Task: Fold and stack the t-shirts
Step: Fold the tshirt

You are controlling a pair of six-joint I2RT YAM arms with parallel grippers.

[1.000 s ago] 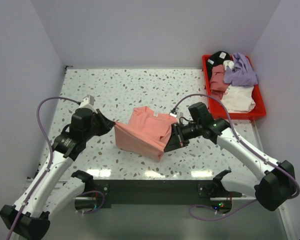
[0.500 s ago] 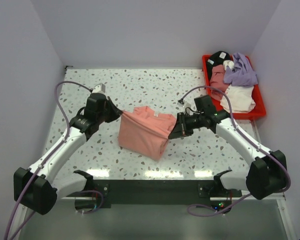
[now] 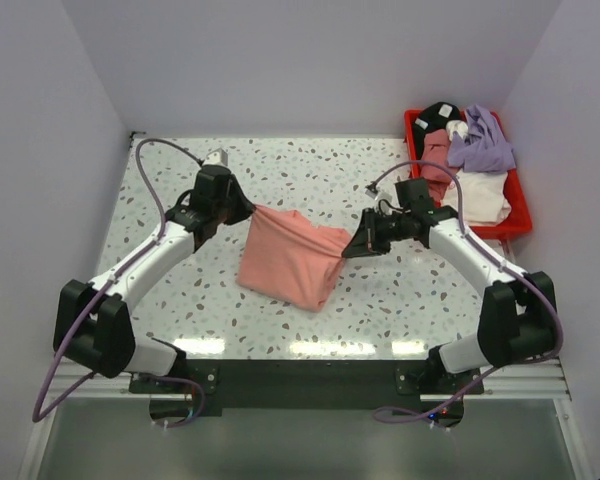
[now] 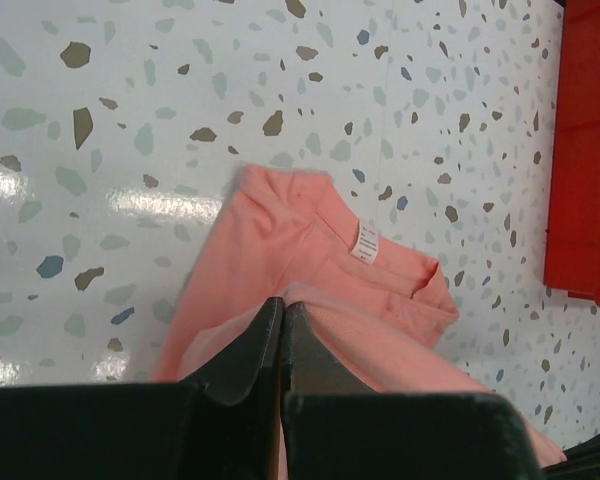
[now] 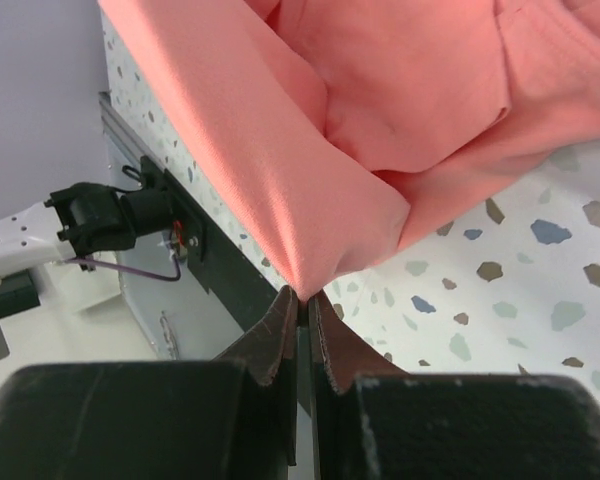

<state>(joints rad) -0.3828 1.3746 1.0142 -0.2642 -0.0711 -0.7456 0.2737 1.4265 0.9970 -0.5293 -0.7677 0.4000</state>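
The white neck tag (image 4: 366,242) carries print too small to read.

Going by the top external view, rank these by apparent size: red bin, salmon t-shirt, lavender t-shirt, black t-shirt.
1. red bin
2. salmon t-shirt
3. lavender t-shirt
4. black t-shirt, which is partly buried under the others, so only its visible part counts.

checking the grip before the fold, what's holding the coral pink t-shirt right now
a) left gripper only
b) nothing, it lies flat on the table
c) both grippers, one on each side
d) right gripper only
C: the left gripper and the right gripper are each shut on an edge of the coral pink t-shirt, which is stretched between them.
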